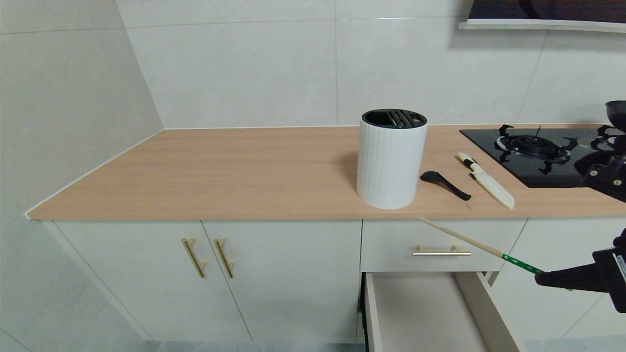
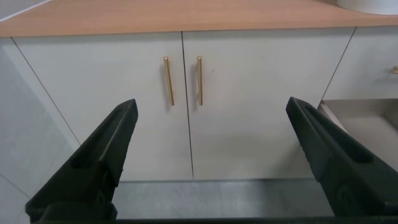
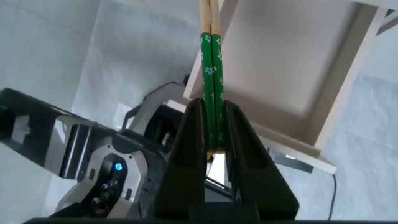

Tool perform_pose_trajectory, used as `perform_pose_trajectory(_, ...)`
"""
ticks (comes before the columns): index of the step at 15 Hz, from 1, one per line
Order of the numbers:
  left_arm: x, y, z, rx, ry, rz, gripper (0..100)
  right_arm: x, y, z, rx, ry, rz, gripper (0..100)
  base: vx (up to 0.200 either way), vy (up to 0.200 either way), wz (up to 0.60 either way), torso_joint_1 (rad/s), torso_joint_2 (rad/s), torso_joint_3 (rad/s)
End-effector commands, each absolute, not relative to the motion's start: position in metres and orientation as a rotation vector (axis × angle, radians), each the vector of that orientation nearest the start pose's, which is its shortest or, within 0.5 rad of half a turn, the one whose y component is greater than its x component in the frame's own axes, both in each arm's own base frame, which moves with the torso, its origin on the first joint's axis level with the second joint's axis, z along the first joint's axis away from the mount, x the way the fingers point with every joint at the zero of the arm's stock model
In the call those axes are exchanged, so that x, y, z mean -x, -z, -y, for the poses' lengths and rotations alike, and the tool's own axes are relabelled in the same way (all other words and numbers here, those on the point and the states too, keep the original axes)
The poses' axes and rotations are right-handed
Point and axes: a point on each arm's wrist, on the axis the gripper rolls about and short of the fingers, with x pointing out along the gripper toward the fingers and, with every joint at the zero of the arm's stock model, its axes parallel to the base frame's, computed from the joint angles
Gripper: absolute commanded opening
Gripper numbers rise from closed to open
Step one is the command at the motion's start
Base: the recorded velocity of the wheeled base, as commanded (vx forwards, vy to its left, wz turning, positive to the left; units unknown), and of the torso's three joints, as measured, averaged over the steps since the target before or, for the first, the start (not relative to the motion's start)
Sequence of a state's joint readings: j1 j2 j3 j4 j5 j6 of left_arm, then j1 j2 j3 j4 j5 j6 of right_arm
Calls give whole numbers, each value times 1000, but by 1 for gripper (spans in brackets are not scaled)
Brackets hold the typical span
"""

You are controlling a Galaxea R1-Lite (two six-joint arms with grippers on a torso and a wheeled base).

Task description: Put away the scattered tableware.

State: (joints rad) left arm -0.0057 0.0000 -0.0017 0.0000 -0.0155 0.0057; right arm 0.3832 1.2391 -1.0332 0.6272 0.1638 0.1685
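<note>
Counter (image 1: 220,171) carries the loose items. The open drawer (image 1: 420,313) sits below its R part.
- White slotted holder (image 1: 391,166) is near the front edge. Knife (image 1: 486,181) and black spoon (image 1: 444,183) lie just R of it, both untouched.
- Chopsticks (image 1: 469,242): the pair is pinched at its green ends by the R claw (image 1: 552,279). Bare tips point up toward the counter edge under the holder, w/ the shafts over the drawer.
- L claw (image 2: 211,106) is spread wide w/ nothing in it, low, facing the cabinet doors (image 2: 186,112).

Step, probably: stow the chopsticks; can't tell whether holder or drawer.
- Holder: lift tips clear of the counter lip first, swing the sticks vertical, line up w/ a slot, lower before letting go.
- Drawer: keep the sticks parallel to the side walls and release low so they don't bounce.
- The grip is far out at one end, so move slowly.

Writing: green ends show only small white marks. A sticker on the R arm is too small to read.
</note>
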Motion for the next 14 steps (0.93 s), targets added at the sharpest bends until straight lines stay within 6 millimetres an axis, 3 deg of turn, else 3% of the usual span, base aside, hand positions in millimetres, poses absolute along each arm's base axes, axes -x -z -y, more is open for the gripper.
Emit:
perform_pose_trajectory(1,23,-76,0,-6,21,0,100,-151,-240,-65,-57,-438,-913,0,0,0,0,0,0,0)
perform_pose_trajectory(7,23,-76,0,-6,21,0,100,-156,-229,-67,-35,-446,-900,0,0,0,0,-15,34,20)
perform_pose_trajectory(14,23,-76,0,-6,21,0,100,-162,-223,-70,-32,-441,-937,0,0,0,0,-176,442,260)
